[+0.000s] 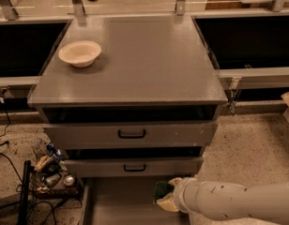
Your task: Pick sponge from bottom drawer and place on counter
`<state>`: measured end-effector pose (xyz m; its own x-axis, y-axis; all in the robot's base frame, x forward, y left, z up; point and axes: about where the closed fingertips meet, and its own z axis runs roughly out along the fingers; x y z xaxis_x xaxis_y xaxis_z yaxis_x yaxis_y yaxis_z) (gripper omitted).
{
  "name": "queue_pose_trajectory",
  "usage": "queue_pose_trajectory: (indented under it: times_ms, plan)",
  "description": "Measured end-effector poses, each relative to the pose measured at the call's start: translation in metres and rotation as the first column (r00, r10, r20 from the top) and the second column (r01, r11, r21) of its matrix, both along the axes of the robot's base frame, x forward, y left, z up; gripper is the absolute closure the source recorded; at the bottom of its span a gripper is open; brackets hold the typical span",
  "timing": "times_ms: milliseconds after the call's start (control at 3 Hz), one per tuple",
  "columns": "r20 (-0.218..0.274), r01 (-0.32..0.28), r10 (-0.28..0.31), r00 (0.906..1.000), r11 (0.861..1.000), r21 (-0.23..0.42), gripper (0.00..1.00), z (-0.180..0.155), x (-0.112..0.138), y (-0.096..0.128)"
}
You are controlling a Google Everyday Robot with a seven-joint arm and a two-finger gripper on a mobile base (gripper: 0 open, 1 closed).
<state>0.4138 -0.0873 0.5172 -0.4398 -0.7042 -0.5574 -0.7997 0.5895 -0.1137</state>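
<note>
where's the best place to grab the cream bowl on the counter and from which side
Take the bowl by its near rim, coming straight down from above: it sits upright and open on the counter, likely too wide to span, with a thin lip a pincer can pinch. The pincer is low at the bottom drawer, by the sponge.

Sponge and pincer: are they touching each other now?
Touching. The camera view shows the sponge directly against the pincer, no gap, over the bottom drawer.
</note>
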Motion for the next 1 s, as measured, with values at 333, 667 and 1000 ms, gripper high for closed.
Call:
queue_pose_trajectory:
  times_ms: [333, 667, 1000]
  plan:
    - [0.0, 0.002, -0.002, 1.0, 1.0, 0.004, 1.0, -0.001, 0.001, 0.0]
    - [-0.016, 0.02, -0.019, 0.9997, 0.999, 0.036, 1.0, -0.013, 0.007, 0.002]
    - [0.001, 0.055, -0.055, 0.9985, 0.998, 0.038, 1.0, 0.002, 0.017, -0.007]
